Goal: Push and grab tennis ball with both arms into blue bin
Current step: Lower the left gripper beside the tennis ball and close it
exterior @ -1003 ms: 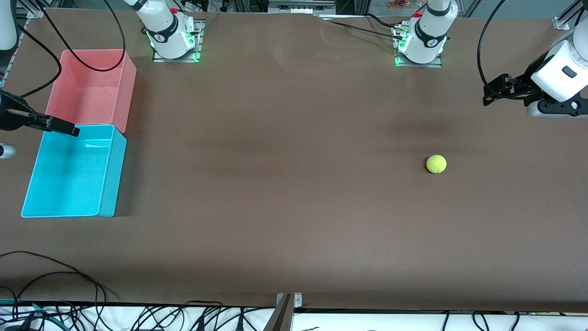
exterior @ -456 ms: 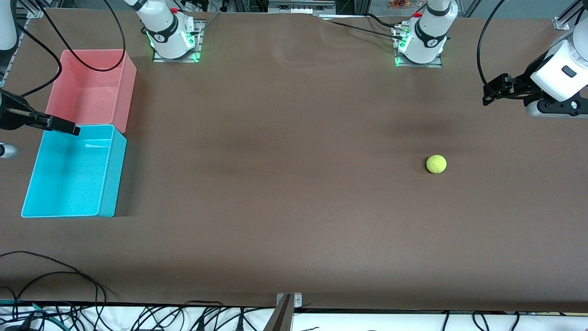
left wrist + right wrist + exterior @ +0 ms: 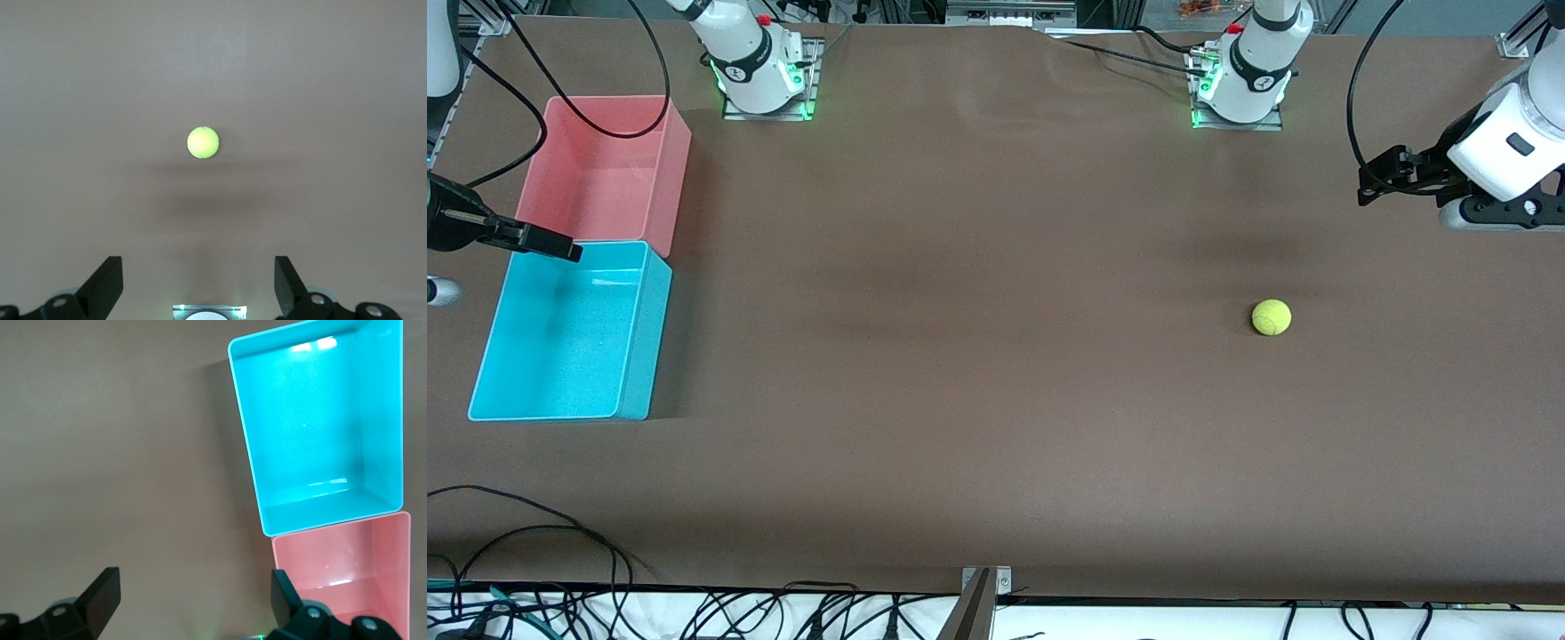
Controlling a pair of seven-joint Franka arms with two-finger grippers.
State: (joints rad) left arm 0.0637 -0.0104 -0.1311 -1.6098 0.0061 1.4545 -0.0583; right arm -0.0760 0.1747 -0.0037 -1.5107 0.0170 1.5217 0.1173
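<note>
Tennis ball (image 3: 1271,317) on bare worktop (image 3: 996,356) toward left arm's end. I see left end effector (image 3: 199,293) and right end effector (image 3: 190,603) spread, empty. Ball light, fuzzy, rolls; I'd pinch across middle. Blue bin (image 3: 645,333) well apart.

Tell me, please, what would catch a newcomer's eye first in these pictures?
The yellow-green tennis ball lies alone on the brown table toward the left arm's end. At the right arm's end, the blue bin sits beside the pink bin, nearer the front camera, both empty.
</note>
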